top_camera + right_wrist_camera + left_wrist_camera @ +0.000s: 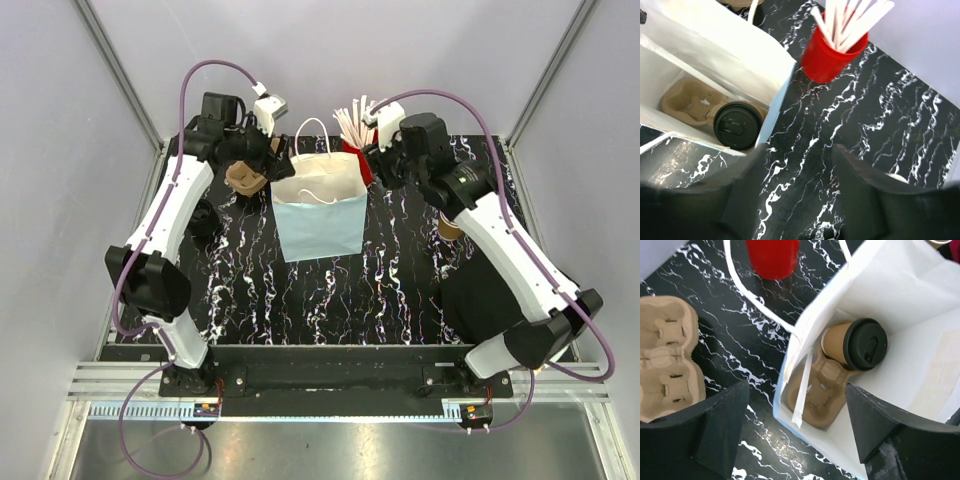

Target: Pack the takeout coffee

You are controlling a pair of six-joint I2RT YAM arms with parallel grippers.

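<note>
Takeout coffee (pixel 854 344), black-lidded, sits inside the pale blue bag (pixel 320 228) at frame centre, lodged in a cardboard carrier (pixel 820 392). From left: a spare carrier (pixel 665 360), the left gripper (pixel 796 387) spread empty over the bag's rim, the right gripper (pixel 801 150) likewise parted and empty. A finger snagging the handle (pixel 742 286) could topple the bag; the red cup (pixel 832 62) crowds its right side.

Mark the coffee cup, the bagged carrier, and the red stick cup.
coffee cup (pixel 866 344), left wrist view, black lid.
bagged carrier (pixel 824 387), left wrist view, centre of the tray.
red cup (pixel 831 65), right wrist view, side wall.
</note>
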